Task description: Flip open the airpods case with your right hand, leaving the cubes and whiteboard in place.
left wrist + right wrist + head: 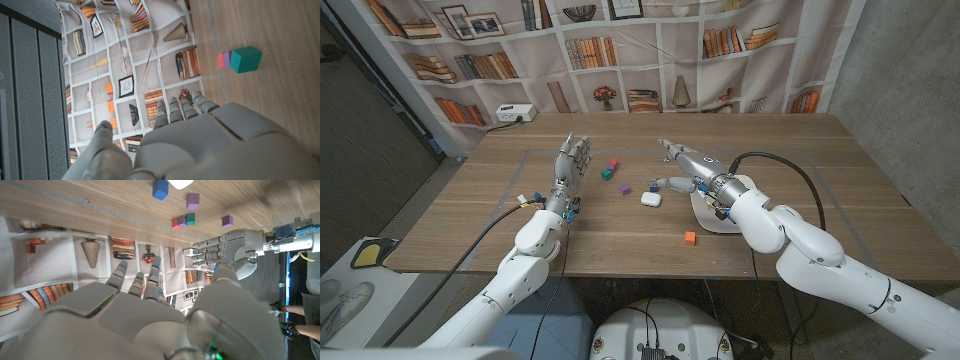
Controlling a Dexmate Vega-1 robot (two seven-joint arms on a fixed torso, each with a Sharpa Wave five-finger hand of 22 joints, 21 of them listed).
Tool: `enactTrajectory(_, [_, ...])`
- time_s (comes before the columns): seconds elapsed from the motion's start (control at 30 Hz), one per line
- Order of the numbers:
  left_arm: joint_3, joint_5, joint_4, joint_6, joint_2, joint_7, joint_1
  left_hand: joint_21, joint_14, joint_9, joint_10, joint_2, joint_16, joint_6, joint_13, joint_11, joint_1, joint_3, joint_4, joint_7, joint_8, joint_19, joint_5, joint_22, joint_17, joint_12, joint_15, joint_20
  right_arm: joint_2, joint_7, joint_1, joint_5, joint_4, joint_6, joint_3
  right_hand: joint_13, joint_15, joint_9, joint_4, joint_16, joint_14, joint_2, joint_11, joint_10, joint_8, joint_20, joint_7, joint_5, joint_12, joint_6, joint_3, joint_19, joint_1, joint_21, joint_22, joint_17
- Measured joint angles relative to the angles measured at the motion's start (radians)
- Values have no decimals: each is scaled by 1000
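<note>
The small white airpods case [651, 198] lies on the table with its lid down; its edge also shows in the right wrist view [180, 182]. My right hand [685, 165] hovers just behind and to the right of it, fingers spread and stretched out, thumb near a blue cube [654, 185], holding nothing. From the right wrist view, my right hand [150, 315] has its fingers apart. My left hand [572, 165] stands upright at the left with fingers apart and empty, seen too as my left hand [200, 145]. The white whiteboard [712, 222] lies under my right forearm.
A red cube [613, 160], green cube [610, 168] and purple cube [606, 175] cluster between the hands. Another purple cube [626, 189] sits left of the case. An orange cube [690, 237] lies nearer the front edge. The green cube [245, 59] shows beside my left hand.
</note>
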Motion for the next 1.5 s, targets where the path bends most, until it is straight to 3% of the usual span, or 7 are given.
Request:
enactTrajectory(0.3, [-1, -19, 10, -8, -2, -30, -4, 6, 7, 0, 9, -16, 0, 0, 0, 2, -16, -25, 25, 0, 0, 0, 8, 5, 0, 0, 7, 0, 26, 24, 4, -45, 1, -2, -16, 0, -5, 0, 1, 0, 5, 4, 0, 0, 0, -5, -4, 0, 0, 4, 7, 5, 10, 0, 0, 0])
enactTrajectory(0.4, [-1, -22, 12, -8, -3, -36, -6, 8, 9, 0, 13, -17, 0, 0, 0, 5, -17, -32, 32, 0, 0, 0, 8, 5, 3, 0, 9, 0, 34, 39, 7, -60, 4, -1, -19, 0, -5, 0, -4, 0, 5, 21, 0, 0, 0, 0, -18, 5, 0, 4, 24, 11, 43, 0, 0, 0])
enactTrajectory(0.57, [-1, -25, 15, -9, -3, -43, -8, 8, 13, 0, 20, -17, 0, 0, 0, 2, -17, -39, 38, 0, 0, 0, 8, 5, 5, 4, 5, 0, 47, 50, 11, -66, 13, 2, -23, 0, 0, 0, -7, 0, 11, 26, 0, 0, -4, 0, -18, 5, -5, 4, 37, 11, 61, 0, 0, 0])
enactTrajectory(0.87, [3, -32, 39, -30, -12, -70, -16, 8, 22, 0, 34, -37, 6, 0, 0, 2, -15, -57, 57, 0, 0, 7, 15, 5, 2, 8, 7, 7, 68, 70, 18, -79, 32, 3, -28, 0, 0, 0, -8, 0, 11, 25, 0, 0, -12, -3, -18, 5, -13, 4, 44, 14, 78, 0, 0, 0])
enactTrajectory(1.2, [4, -45, 58, -48, -27, -88, -21, 15, 41, 0, 50, -37, 8, 0, 0, 0, -15, -74, 74, 0, 0, 18, 23, 2, 2, 12, 2, 18, 82, 89, 34, -76, 57, 17, -35, 0, 0, 0, -3, 0, 11, 22, 4, 3, -12, -3, -18, 12, -12, 4, 50, 14, 91, 0, 0, 0])
enactTrajectory(1.5, [4, -47, 59, -54, -31, -88, -21, 15, 41, 0, 57, -37, 8, -4, 0, 4, -15, -86, 85, -4, 0, 23, 31, 2, 2, 15, 2, 12, 95, 98, 48, -81, 76, 21, -51, 0, 0, 0, -3, 0, 11, 17, 4, 3, -12, -3, -18, 12, -21, 4, 50, 14, 96, -4, 0, 0])
